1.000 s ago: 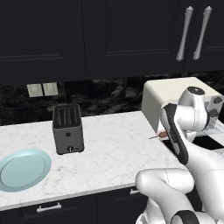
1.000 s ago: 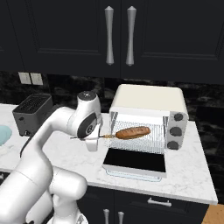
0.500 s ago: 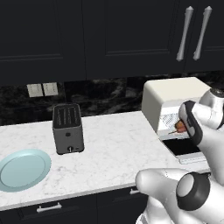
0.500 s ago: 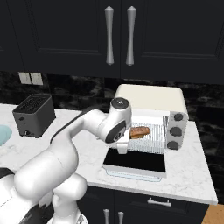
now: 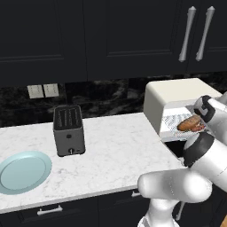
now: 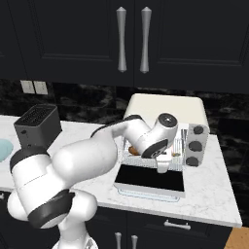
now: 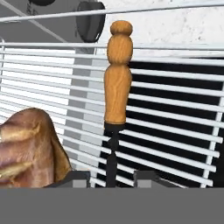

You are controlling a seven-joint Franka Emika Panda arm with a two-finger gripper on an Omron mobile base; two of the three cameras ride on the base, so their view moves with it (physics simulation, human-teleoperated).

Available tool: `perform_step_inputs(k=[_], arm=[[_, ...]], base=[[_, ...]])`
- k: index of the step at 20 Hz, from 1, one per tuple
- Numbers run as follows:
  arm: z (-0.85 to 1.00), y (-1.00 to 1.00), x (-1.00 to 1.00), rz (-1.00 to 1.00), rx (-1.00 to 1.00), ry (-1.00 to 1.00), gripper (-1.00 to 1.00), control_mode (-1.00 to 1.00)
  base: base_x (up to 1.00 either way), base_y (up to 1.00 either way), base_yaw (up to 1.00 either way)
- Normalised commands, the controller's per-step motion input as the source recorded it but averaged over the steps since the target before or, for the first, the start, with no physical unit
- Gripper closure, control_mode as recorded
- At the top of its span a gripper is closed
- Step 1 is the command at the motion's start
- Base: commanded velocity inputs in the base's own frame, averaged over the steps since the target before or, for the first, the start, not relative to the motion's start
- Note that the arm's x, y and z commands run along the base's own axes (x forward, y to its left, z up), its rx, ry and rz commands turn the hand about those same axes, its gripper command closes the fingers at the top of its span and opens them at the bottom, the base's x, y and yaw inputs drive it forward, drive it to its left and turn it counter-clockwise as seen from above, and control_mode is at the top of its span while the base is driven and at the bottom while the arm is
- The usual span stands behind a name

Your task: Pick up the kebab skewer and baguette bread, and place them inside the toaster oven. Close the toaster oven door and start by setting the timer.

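**Skewer loose on the toaster oven rack**

The kebab skewer (image 7: 117, 83) lies loose, its thin dark stick between the two fingertips of the tool (image 7: 112, 177), its turned wooden handle pointing away over the wire rack (image 7: 175, 127). The tool is open around it. The baguette bread (image 7: 28, 148) lies on the same rack, just beside the skewer, inside the toaster oven (image 6: 165, 109). The toaster oven door (image 6: 151, 180) hangs open, flat in front of the oven, on the marble tabletop (image 5: 115, 150). Three round knobs (image 6: 195, 145) line the oven's side. Well apart stand a dark slot toaster (image 5: 68, 130) and a pale blue plate (image 5: 22, 172).
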Motion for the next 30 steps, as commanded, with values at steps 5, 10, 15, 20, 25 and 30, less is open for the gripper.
perform_step_inputs(k=[5, 10, 15, 20, 25, 30], arm=[[-0.10, -0.28, 0.34, 0.00, 0.08, 0.00, 1.00, -1.00], [-0.45, -0.01, 0.06, 0.00, 0.02, 0.00, 1.00, -1.00], [-0.56, 0.03, -0.13, 0.00, 0.00, 0.00, 1.00, -1.00], [-0.60, 0.21, -0.26, 0.00, 0.00, 0.00, -1.00, -1.00], [-0.46, 0.30, -0.41, 0.00, 0.00, -0.02, -1.00, -1.00], [-0.09, 0.33, -0.07, 0.00, -0.01, 0.00, -1.00, -1.00]], base=[[0.00, 0.00, 0.00], [0.00, 0.00, 0.00], [0.00, 0.00, 0.00], [0.00, 0.00, 0.00], [0.00, 0.00, 0.00], [0.00, 0.00, 0.00]])
